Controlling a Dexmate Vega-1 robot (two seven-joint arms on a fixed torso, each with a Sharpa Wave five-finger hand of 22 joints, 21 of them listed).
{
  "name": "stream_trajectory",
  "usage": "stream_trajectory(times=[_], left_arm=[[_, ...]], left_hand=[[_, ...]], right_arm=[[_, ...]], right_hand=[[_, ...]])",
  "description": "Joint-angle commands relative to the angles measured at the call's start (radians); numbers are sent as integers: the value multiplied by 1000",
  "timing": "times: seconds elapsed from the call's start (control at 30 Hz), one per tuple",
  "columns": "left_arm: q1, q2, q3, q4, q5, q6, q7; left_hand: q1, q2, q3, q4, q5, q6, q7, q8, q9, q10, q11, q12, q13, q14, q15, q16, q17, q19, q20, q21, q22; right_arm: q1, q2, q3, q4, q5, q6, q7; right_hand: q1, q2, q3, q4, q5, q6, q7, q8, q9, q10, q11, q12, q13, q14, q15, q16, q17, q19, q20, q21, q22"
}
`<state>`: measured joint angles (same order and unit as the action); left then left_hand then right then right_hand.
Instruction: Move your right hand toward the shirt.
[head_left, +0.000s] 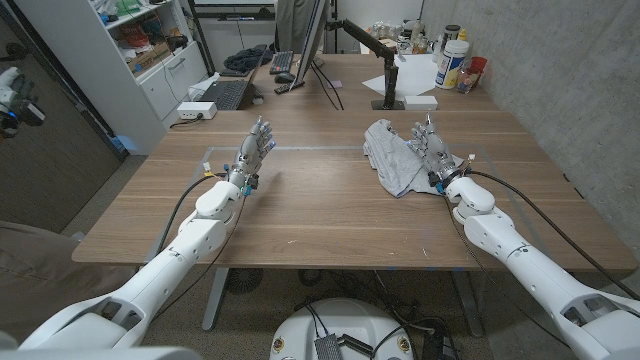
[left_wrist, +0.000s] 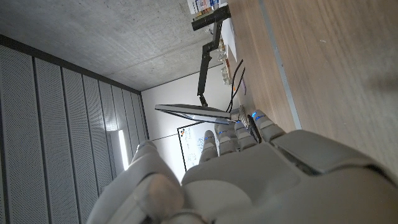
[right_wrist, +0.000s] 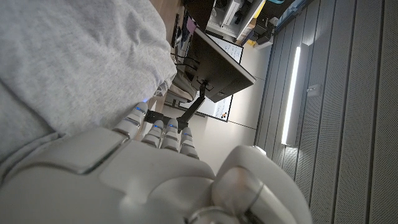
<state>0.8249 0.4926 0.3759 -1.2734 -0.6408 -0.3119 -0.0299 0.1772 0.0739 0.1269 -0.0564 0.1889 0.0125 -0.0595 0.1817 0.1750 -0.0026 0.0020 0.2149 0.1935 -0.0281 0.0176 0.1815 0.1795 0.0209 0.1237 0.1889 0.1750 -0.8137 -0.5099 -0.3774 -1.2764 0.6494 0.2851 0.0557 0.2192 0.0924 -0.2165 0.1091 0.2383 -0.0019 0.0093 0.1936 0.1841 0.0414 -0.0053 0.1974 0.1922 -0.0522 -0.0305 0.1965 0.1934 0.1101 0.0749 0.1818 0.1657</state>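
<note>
A crumpled light grey shirt (head_left: 393, 155) lies on the wooden table (head_left: 320, 205), right of the middle. My right hand (head_left: 434, 150) stands at the shirt's right edge, fingers apart and reaching away from me, holding nothing; whether it touches the cloth I cannot tell. In the right wrist view the grey shirt (right_wrist: 74, 62) spreads close beside my right hand (right_wrist: 143, 174). My left hand (head_left: 252, 152) stands on the left half of the table, fingers apart and empty, well away from the shirt. The left wrist view has my left hand (left_wrist: 249, 180) beside bare wood.
At the far end of the table stand a black monitor arm (head_left: 372, 45), a keyboard (head_left: 282, 62), a mouse (head_left: 284, 77), cables and several bottles (head_left: 452, 58). A laptop (head_left: 222, 95) sits on the table at the back left. A concrete wall runs along the right.
</note>
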Motion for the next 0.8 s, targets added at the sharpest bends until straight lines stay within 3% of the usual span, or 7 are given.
stream_trajectory(times=[0.03,0.8], left_arm=[[-8,-8,4,7,12,-8,8],[-5,-1,2,-3,11,-12,0]], left_hand=[[7,0,7,2,7,1,-9,7,4,-8,-1,5,5,-11,-2,7,5,0,8,5,2],[6,0,7,2,7,1,-9,7,4,-10,2,4,5,-13,0,7,4,0,10,5,2]], right_arm=[[22,3,-6,19,1,-3,24],[15,-2,-6,4,-18,9,5]], right_hand=[[7,-1,-5,0,5,-2,7,4,3,8,3,5,2,-9,3,5,2,8,-2,7,5],[11,0,-4,-2,5,-3,9,3,3,6,14,3,2,-13,6,3,2,7,-4,7,5]])
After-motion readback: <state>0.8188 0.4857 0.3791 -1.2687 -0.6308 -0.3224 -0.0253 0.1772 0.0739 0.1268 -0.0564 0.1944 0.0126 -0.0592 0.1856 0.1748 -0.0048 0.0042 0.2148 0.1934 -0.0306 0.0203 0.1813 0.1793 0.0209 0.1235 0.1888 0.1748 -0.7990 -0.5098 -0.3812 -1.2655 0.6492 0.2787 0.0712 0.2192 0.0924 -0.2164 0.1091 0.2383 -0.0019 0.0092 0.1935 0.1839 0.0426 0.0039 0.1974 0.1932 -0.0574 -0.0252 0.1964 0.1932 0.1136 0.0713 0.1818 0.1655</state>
